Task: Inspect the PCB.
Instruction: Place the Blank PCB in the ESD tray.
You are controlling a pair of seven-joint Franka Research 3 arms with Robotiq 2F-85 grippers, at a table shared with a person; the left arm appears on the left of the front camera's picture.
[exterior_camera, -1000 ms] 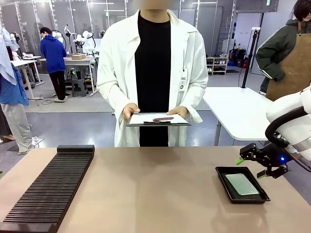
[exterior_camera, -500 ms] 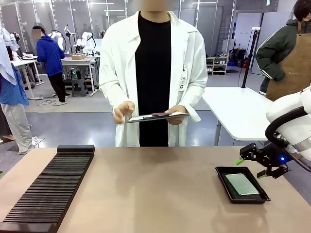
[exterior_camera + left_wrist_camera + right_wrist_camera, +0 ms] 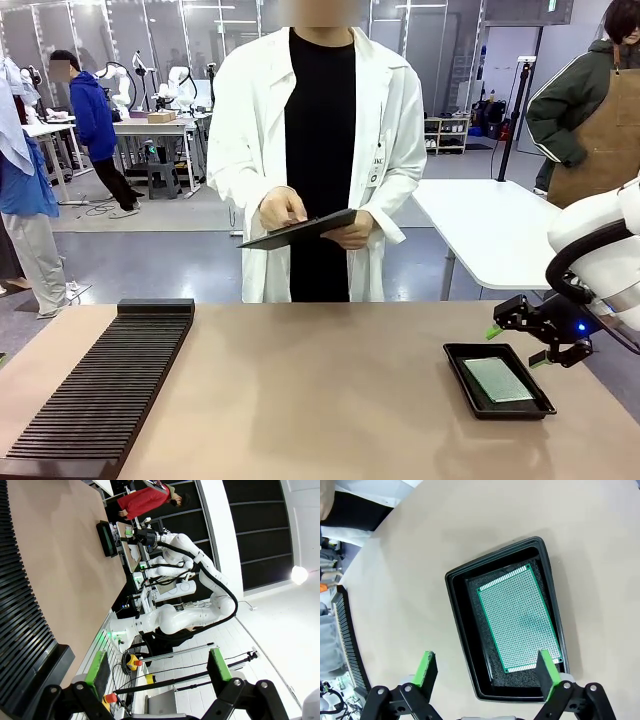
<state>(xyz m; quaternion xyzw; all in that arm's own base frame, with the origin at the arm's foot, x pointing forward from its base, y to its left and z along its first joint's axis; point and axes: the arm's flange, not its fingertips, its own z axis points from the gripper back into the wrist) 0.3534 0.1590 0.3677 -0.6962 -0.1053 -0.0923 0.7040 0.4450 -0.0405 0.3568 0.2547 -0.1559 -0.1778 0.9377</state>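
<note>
The PCB [image 3: 498, 380] [image 3: 518, 617], a thin green board with a fine dotted grid, lies flat in a black tray [image 3: 462, 382] [image 3: 461, 625] at the right of the table. My right gripper [image 3: 517, 343] [image 3: 485, 670] hovers open just above the tray's far right side, green pads spread, nothing between them. In the right wrist view the board lies beyond and between the fingertips. My left gripper [image 3: 156, 672] is open and holds nothing, off the table's left end. Across the table a person in a white coat tilts a clipboard [image 3: 298, 231] with both hands.
A long black slotted rack [image 3: 100, 390] [image 3: 20, 615] lies along the table's left side. The tan tabletop [image 3: 320, 400] between rack and tray is bare. A white table [image 3: 490, 225] stands behind at the right. Other people stand farther off.
The person has tipped the clipboard from flat to slanted and brought one hand onto its top. Both arms, the tray and the board have stayed still.
</note>
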